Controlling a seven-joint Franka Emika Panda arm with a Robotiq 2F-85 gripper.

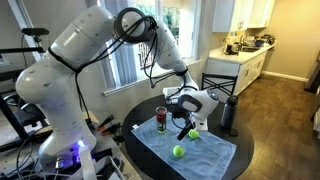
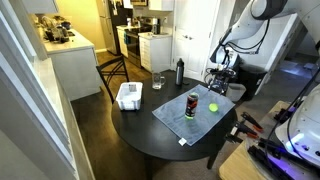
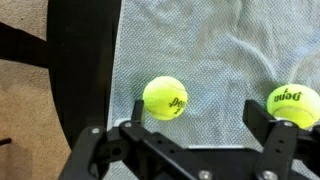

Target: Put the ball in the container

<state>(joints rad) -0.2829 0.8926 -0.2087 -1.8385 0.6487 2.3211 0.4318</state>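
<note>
Two yellow-green balls lie on a grey-blue towel (image 3: pixel 210 50). In the wrist view one ball (image 3: pixel 165 98) is just beside one finger, and the other ball (image 3: pixel 293 105) is outside the opposite finger. My gripper (image 3: pixel 195 115) is open and empty above the towel between them. In an exterior view the gripper (image 1: pixel 187 124) hangs over one ball (image 1: pixel 195 133), with the second ball (image 1: pixel 178 151) nearer the towel's front. The whitish container (image 2: pixel 129 96) stands on the far side of the round table, apart from the towel. There the gripper (image 2: pixel 222 86) is near a ball (image 2: pixel 212 107).
A dark red can (image 2: pixel 192 104) stands on the towel (image 2: pixel 195 117), also seen as a red-filled cup (image 1: pixel 161 120). A clear glass (image 2: pixel 159 82) and a black bottle (image 2: pixel 180 71) stand on the black round table (image 2: pixel 150 125). A chair (image 2: pixel 112 72) is beside it.
</note>
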